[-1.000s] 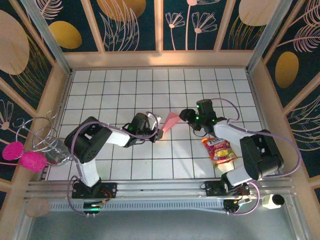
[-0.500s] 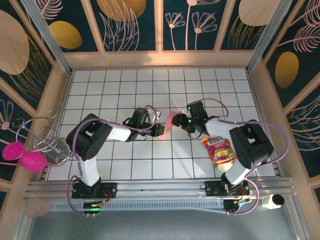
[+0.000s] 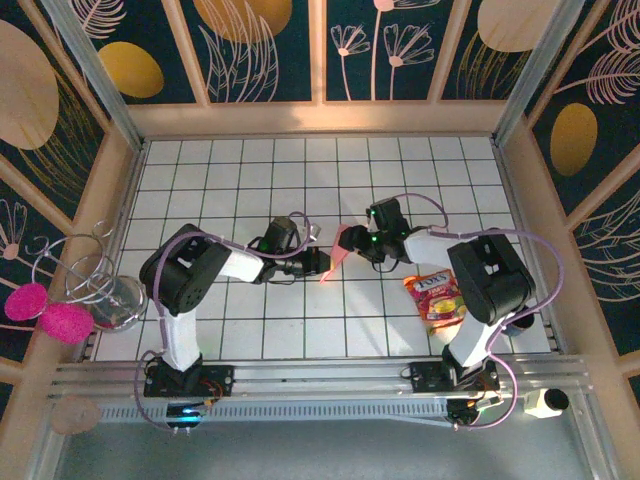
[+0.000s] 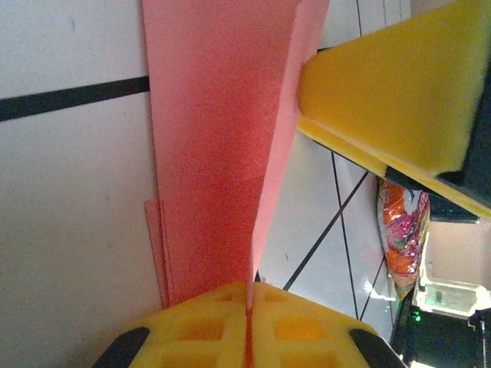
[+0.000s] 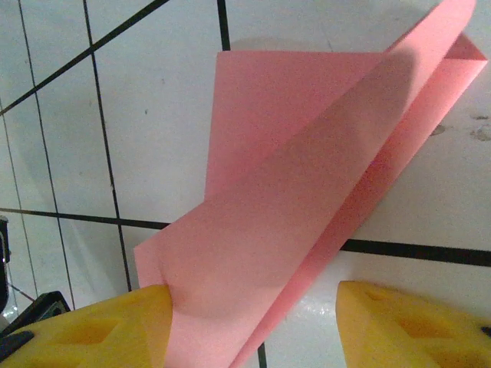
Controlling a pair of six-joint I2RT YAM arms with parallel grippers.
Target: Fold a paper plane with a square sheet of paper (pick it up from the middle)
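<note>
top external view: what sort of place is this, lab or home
Probably a robot test cell, not a home: left arm and right arm bolted to a metal rail, a white gridded tabletop, leaf-patterned walls around it.

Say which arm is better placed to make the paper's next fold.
Probably right: the right end effector stands open astride a loose flap of the folded paper, while the left end effector is shut on it.

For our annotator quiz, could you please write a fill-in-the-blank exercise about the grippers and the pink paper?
1. The left gripper is ___ on the pink paper.
2. The right gripper is ___, the paper's corner between its fingers.
3. The snack packet lies on the ___ gripper's side of the paper.
Missing words: shut; open; right.
</note>
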